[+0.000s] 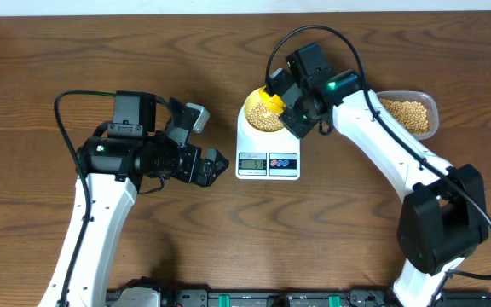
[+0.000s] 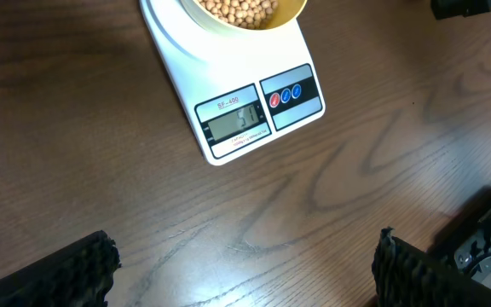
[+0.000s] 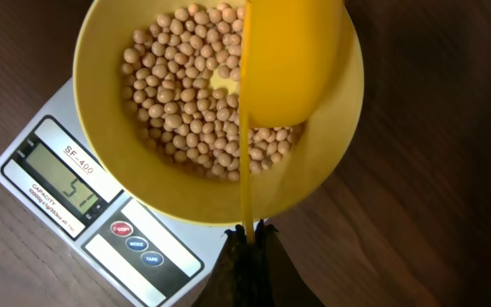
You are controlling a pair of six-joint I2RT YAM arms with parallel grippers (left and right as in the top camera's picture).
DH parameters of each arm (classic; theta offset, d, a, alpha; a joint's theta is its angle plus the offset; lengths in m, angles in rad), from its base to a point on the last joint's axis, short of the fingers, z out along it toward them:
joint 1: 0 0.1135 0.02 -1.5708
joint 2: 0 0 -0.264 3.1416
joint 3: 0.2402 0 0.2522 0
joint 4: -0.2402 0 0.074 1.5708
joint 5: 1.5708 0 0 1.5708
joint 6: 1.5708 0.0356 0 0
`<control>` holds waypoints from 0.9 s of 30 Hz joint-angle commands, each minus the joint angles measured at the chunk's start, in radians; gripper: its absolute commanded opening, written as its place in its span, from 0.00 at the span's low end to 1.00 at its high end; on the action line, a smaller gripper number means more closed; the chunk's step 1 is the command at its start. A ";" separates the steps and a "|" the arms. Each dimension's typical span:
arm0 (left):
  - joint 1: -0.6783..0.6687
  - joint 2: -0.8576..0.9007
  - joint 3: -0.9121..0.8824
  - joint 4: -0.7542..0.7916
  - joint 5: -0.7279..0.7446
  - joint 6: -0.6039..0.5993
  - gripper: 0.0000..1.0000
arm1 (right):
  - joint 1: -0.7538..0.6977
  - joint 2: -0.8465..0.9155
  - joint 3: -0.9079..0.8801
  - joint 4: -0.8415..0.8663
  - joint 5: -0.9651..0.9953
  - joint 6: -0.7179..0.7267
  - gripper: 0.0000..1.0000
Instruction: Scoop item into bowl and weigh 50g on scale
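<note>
Beans (image 3: 186,102) lie in the bowl (image 3: 96,89) on the scale (image 2: 181,64), straight ahead of my right jaws, which are clamped on the scoop (image 3: 292,60) handle pointing over it; left jaws gape empty, farther off; display (image 3: 66,179) possibly past target.

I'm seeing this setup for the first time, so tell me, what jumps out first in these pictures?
The pale yellow bowl of beans on the white scale, mid-table, with a bright yellow scoop over it, its handle clamped in the right gripper. A clear tub of more beans lies to the right; the left gripper hangs open left of the scale.
</note>
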 commanded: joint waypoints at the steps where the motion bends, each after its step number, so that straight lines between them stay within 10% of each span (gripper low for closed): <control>1: 0.005 0.004 -0.005 -0.003 -0.009 0.006 0.98 | 0.009 0.008 0.014 -0.001 0.029 -0.016 0.01; 27: 0.005 0.004 -0.005 -0.003 -0.008 0.006 0.98 | 0.068 0.040 0.014 -0.009 0.126 -0.050 0.01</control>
